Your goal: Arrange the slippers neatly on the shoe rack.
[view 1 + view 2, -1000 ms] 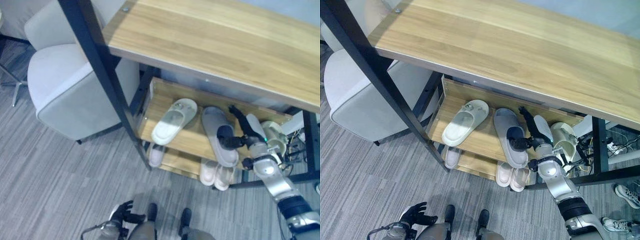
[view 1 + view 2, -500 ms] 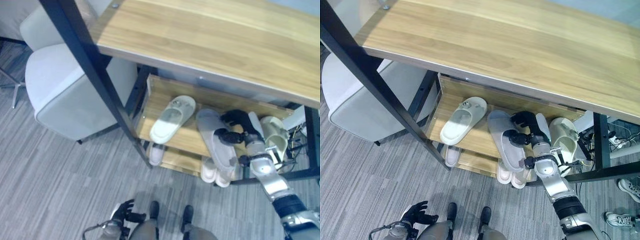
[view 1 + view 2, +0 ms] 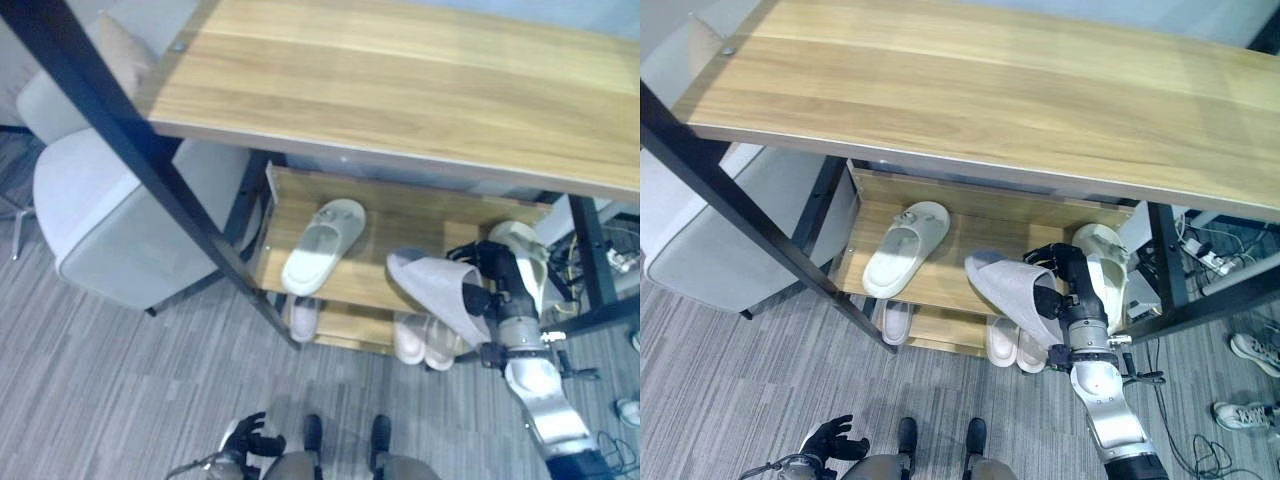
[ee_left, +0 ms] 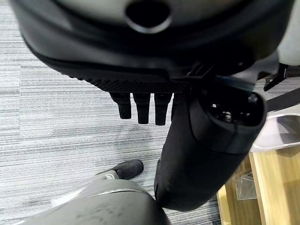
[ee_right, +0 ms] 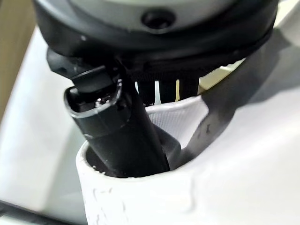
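Observation:
My right hand [image 3: 1064,287] is shut on a grey slipper [image 3: 1012,289]; the slipper hangs tilted over the front of the shoe rack's middle shelf [image 3: 400,218]. Up close, my thumb [image 5: 117,136] sits inside the slipper's strap [image 5: 154,197]. A cream slipper [image 3: 322,245] lies at an angle on the shelf's left part. Another cream slipper [image 3: 527,250] sits at the shelf's right end, just behind my hand. Pale slippers rest on the lower shelf, one on the left [image 3: 302,318] and a pair on the right [image 3: 420,342]. My left hand [image 3: 832,444] hangs low over the floor, fingers relaxed.
A wooden table top [image 3: 400,90] on black legs covers the rack from above. A grey armchair [image 3: 110,220] stands to the left. Sneakers [image 3: 1250,350] and loose cables lie on the floor at the right.
My right hand has closed on the grey slipper and lifted it off the shelf, tilting it toward the front right. The camera has also shifted.

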Motion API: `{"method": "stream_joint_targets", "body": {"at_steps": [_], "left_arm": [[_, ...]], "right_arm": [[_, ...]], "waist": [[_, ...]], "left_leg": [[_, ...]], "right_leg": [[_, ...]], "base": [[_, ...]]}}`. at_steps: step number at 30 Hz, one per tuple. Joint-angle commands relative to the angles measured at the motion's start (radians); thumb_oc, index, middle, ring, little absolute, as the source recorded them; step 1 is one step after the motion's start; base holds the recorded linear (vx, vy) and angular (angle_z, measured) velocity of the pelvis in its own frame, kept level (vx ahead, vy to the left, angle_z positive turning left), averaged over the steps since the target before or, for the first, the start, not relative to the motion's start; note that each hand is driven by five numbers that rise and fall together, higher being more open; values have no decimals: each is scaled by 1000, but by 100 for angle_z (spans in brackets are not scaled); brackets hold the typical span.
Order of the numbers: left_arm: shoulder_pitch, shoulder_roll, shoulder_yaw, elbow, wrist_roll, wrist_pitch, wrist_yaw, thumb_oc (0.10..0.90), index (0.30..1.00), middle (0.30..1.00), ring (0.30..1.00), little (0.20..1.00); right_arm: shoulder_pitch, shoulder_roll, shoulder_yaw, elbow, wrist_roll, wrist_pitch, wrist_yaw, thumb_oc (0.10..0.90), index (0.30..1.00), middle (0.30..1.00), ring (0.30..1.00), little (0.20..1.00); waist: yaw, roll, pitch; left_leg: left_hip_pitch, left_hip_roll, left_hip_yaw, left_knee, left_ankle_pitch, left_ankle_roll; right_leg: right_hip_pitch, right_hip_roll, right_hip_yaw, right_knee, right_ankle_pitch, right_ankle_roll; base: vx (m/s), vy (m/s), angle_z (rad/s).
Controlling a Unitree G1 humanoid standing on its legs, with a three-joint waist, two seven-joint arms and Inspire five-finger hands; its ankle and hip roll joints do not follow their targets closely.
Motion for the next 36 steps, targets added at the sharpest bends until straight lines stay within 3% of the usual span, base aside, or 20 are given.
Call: {"method": "stream_joint_targets", "body": {"at_steps": [1, 2, 3, 4, 6, 7, 10, 11, 13, 14, 15, 16, 19, 22, 23, 24, 27, 28, 30, 36], "left_arm": [[41, 13, -15, 58, 15, 7, -3, 800, 900, 900, 900, 900], [35, 29, 20, 45, -46, -3, -6, 800, 900, 900, 900, 900], [35, 29, 20, 45, -46, -3, -6, 800, 900, 900, 900, 900], [20, 49, 56, 4, -117, -27, 17, 800, 900, 900, 900, 900], [-1, 66, 77, -8, -167, -49, 64, 800, 900, 900, 900, 900], [-1, 66, 77, -8, -167, -49, 64, 800, 900, 900, 900, 900], [-29, 68, 75, -24, -253, -72, 86, 800, 900, 900, 900, 900], [-50, 68, 65, -40, -312, -92, 113, 800, 900, 900, 900, 900], [-72, 61, 63, -64, -374, -111, 151, 800, 900, 900, 900, 900], [-73, 61, 63, -64, -374, -111, 151, 800, 900, 900, 900, 900], [-86, 51, 56, -89, -404, -131, 180, 800, 900, 900, 900, 900], [-91, 33, 45, -148, -493, -162, 224, 800, 900, 900, 900, 900], [-100, 24, 36, -209, -529, -179, 255, 800, 900, 900, 900, 900], [-86, 38, -15, -313, -550, -213, 309, 800, 900, 900, 900, 900], [-73, 56, -41, -385, -559, -218, 336, 800, 900, 900, 900, 900], [-73, 55, -40, -386, -559, -217, 336, 800, 900, 900, 900, 900], [-63, 90, -70, -452, -582, -234, 360, 800, 900, 900, 900, 900], [-51, 110, -75, -489, -589, -242, 379, 800, 900, 900, 900, 900], [-12, 132, -87, -536, -588, -260, 391, 800, 900, 900, 900, 900], [57, 150, -67, -474, -615, -259, 384, 800, 900, 900, 900, 900]], "right_arm": [[-18, -40, 36, -157, 137, -115, 160, 400, 300, 300, 300, 300], [16, -53, 76, -149, 158, -107, 207, 400, 300, 300, 300, 300], [15, -53, 76, -148, 158, -107, 207, 400, 300, 300, 300, 300], [21, -63, 111, -100, 137, -103, 214, 400, 300, 300, 300, 300], [-4, -70, 143, -41, 136, -108, 201, 400, 300, 300, 300, 300], [-4, -70, 143, -41, 136, -108, 201, 400, 300, 300, 300, 300], [-92, -84, 174, 30, 170, -112, 161, 400, 300, 300, 300, 300], [-189, -106, 191, 47, 191, -121, 119, 400, 300, 300, 300, 300], [-288, -131, 207, 52, 185, -129, 69, 400, 300, 300, 300, 300], [-290, -131, 208, 53, 185, -129, 69, 400, 300, 300, 300, 300], [-364, -140, 220, 57, 178, -141, 31, 400, 300, 300, 300, 300], [-499, -167, 231, 66, 154, -152, -60, 400, 300, 300, 300, 300], [-607, -183, 229, 56, 121, -159, -138, 400, 300, 300, 300, 300], [-895, -261, 265, 125, 122, -152, -256, 400, 300, 300, 300, 300], [-1059, -280, 306, 199, 180, -152, -310, 400, 300, 300, 300, 300], [-1062, -280, 308, 201, 181, -153, -310, 400, 300, 300, 300, 300], [-1290, -298, 383, 402, 283, -149, -360, 400, 300, 300, 300, 300], [-1370, -325, 415, 490, 302, -142, -384, 400, 300, 300, 300, 300], [-1412, -338, 426, 595, 340, -158, -404, 400, 300, 300, 300, 300], [-1471, -365, 476, 696, 400, -191, -425, 400, 300, 300, 300, 300]], "waist": [[1, -24, -9], [-7, -23, 31], [-7, -23, 31], [-3, -22, 69], [-2, -12, 93], [-2, -12, 92], [7, -1, 128], [22, 8, 154], [34, 14, 161], [33, 14, 156], [41, 19, 153], [55, 31, 159], [62, 36, 148], [91, 42, 160], [106, 46, 181], [104, 45, 179], [129, 45, 224], [145, 42, 251], [168, 37, 252], [198, 23, 252]], "left_leg": [[-124, 37, -30, 256, -139, -28], [-176, 42, -33, 384, -188, -24], [-177, 42, -33, 385, -189, -24], [-235, 49, -44, 494, -227, -17], [-310, 57, -54, 607, -273, -2], [-312, 57, -54, 607, -273, -2], [-455, 56, -62, 806, -342, 18], [-575, 65, -60, 964, -414, 22], [-728, 69, -70, 1108, -451, 30], [-738, 69, -70, 1114, -454, 30], [-830, 72, -79, 1185, -472, 37], [-981, 64, -97, 1329, -507, 49], [-1126, 62, -110, 1460, -540, 63], [-1293, 38, -125, 1670, -584, 73], [-1393, 25, -134, 1799, -608, 76], [-1398, 24, -133, 1801, -608, 76], [-1494, -3, -171, 1959, -653, 72], [-1534, -18, -187, 2051, -688, 68], [-1535, -26, -198, 2115, -734, 61], [-1535, -19, -220, 2183, -793, 54]], "right_leg": [[-75, -56, 49, 302, -215, 65], [-130, -61, 54, 432, -256, 54], [-131, -61, 54, 433, -256, 54], [-185, -67, 57, 531, -290, 39], [-269, -74, 61, 658, -343, 22], [-271, -74, 61, 658, -343, 22], [-421, -82, 70, 852, -430, -8], [-545, -79, 77, 994, -505, -17], [-694, -81, 92, 1130, -543, -35], [-703, -81, 92, 1136, -546, -35], [-795, -81, 100, 1205, -569, -43], [-948, -88, 118, 1368, -612, -59], [-1091, -92, 138, 1510, -654, -76], [-1266, -107, 163, 1751, -710, -98], [-1352, -108, 187, 1891, -740, -114], [-1357, -109, 188, 1894, -741, -114], [-1446, -127, 234, 2087, -783, -123], [-1476, -128, 259, 2195, -808, -129], [-1476, -140, 273, 2269, -835, -139], [-1466, -139, 282, 2332, -845, -150]], "base": [[-200, -25, -7], [-106, -18, -11], [-219, -61, -5], [-162, -57, 1], [-159, -46, 5], [-109, -25, 6], [-123, -49, 6], [-159, -77, -5], [-151, -72, -6], [-114, -54, 2], [-160, -74, 5], [-193, -89, 3], [-61, -44, 19], [9, -48, 22], [31, -52, 20], [34, -38, 20], [53, -13, 36], [89, -42, 32], [87, -60, 18], [42, -6, 4]]}}
